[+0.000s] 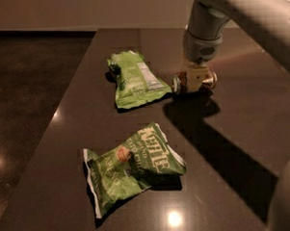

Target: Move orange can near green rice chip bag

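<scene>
Well, starting at the fingers (197, 76): we see them loosening around the middle of the orange can (178, 82), which lies on its side w/ a silver end poking out to each side of the gripper (195, 82). The gripper hangs low at the far-right part of the table (73, 140), wrist and arm (205, 35) rising up and out of the top right. We can't tell whether the can rests on the tabletop or sits a hair above it; its shadow starts right under it. Just to its left, its corner right at the can's end, is the green rice chip bag (136, 79), label panel up. The Kettle bag (133, 171) lies nearer the camera, well apart, not involved. We'd judge the task approx. done: the can is already near the right bag. What's left, imo: settle it on the table, let go, back the gripper off w/o nudging the can or the bag.
</scene>
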Tool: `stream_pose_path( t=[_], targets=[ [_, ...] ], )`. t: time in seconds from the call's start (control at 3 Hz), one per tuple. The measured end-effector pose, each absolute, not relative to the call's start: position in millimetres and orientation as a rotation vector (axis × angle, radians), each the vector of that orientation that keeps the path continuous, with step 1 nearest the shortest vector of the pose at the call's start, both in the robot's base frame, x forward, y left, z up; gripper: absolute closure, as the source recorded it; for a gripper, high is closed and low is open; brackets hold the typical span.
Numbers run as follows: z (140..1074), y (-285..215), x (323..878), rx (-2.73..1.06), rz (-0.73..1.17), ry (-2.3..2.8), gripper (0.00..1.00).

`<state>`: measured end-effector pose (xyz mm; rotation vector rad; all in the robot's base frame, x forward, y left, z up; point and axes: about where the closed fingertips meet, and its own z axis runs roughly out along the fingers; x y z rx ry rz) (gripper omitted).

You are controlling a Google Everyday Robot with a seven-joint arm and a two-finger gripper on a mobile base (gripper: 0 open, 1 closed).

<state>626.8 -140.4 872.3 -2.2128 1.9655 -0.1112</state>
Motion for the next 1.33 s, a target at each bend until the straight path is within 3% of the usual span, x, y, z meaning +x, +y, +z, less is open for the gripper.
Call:
stream_pose_path(
  t=[1.0, 1.33],
  targets=[
    [856.6, -134.0, 637.2, -2.148, -0.141, 2.041, 0.11],
    [852.7, -140.5, 632.6, -2.089, -0.124, 2.065, 0.00]
  ],
)
